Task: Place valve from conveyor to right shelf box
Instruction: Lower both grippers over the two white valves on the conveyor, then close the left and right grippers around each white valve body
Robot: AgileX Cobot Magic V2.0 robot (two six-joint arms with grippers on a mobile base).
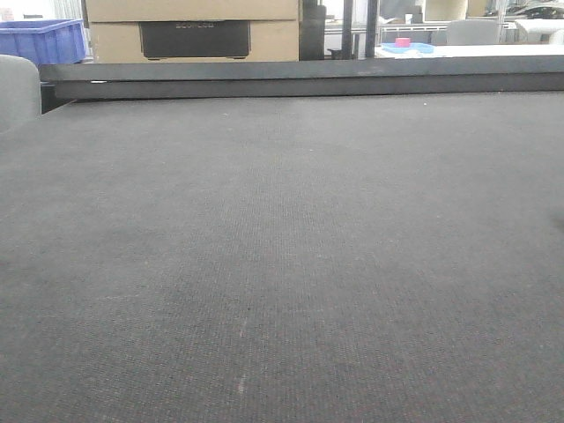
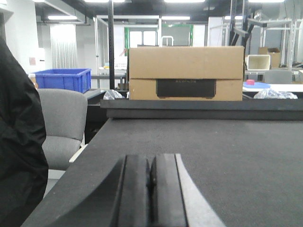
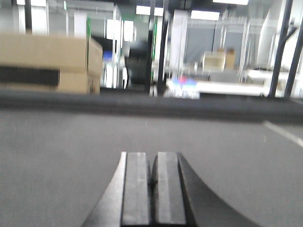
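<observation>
While closed — 2 grippers (image 2: pixel 150 165) (image 3: pixel 152 163) above conveyor (image 1: pixel 282 264)

Left gripper (image 2: pixel 151 182) and right gripper (image 3: pixel 153 182) both closed, held level.

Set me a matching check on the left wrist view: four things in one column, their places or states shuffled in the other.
Things:
1. cardboard box
2. blue crate
3. grey chair
4. left gripper

Places or states:
A. shut, over the conveyor
B. beside the conveyor's left edge
C. behind the far rail, middle
D. far back on the left

Pairs: 1-C, 2-D, 3-B, 4-A.
</observation>
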